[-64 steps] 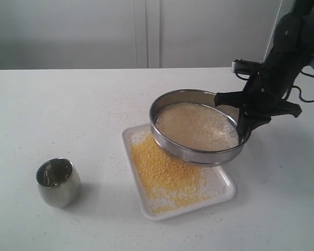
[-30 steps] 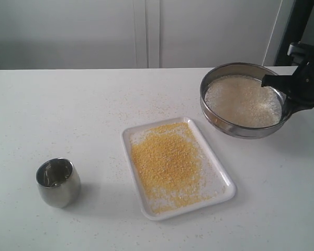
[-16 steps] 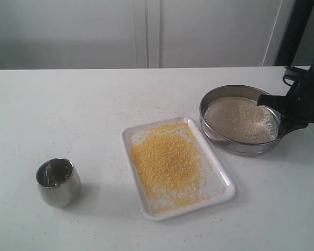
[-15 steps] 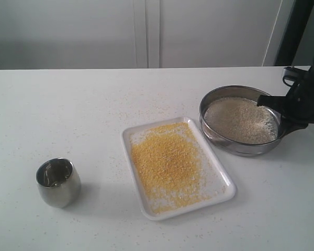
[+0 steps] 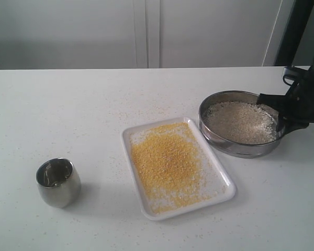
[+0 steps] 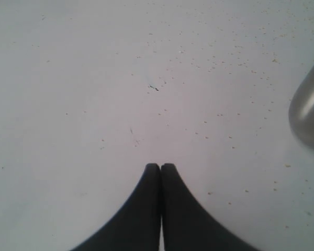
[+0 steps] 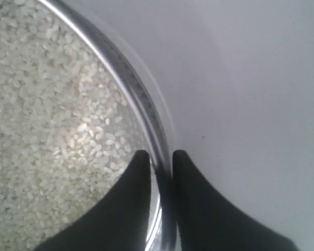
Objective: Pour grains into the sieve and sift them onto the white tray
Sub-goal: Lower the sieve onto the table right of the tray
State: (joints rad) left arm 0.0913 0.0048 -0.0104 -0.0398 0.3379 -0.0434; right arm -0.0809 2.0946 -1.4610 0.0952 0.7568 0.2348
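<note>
The sieve [image 5: 235, 149] sits flat on the table to the right of the white tray [image 5: 218, 181]. Pale whitish grains [image 5: 240, 121] fill its mesh. Yellow grains [image 5: 166, 159] cover the tray. My right gripper [image 5: 279, 121] is at the sieve's right rim. In the right wrist view its fingers [image 7: 160, 154] straddle the steel rim [image 7: 125, 78], one inside over the pale grains [image 7: 52, 115] and one outside, with a thin gap showing beside the wall. My left gripper [image 6: 160, 166] hangs shut and empty over bare table; the exterior view does not show it.
A small steel cup [image 5: 57, 182] stands at the front left, and its side shows in the left wrist view [image 6: 310, 115]. Stray yellow grains speckle the table around the tray. A dark post rises at the far right behind the sieve.
The right arm carried the sieve off the tray to the right and lowered it onto the table. Its jaws have parted slightly around the rim. The left gripper stays shut.
</note>
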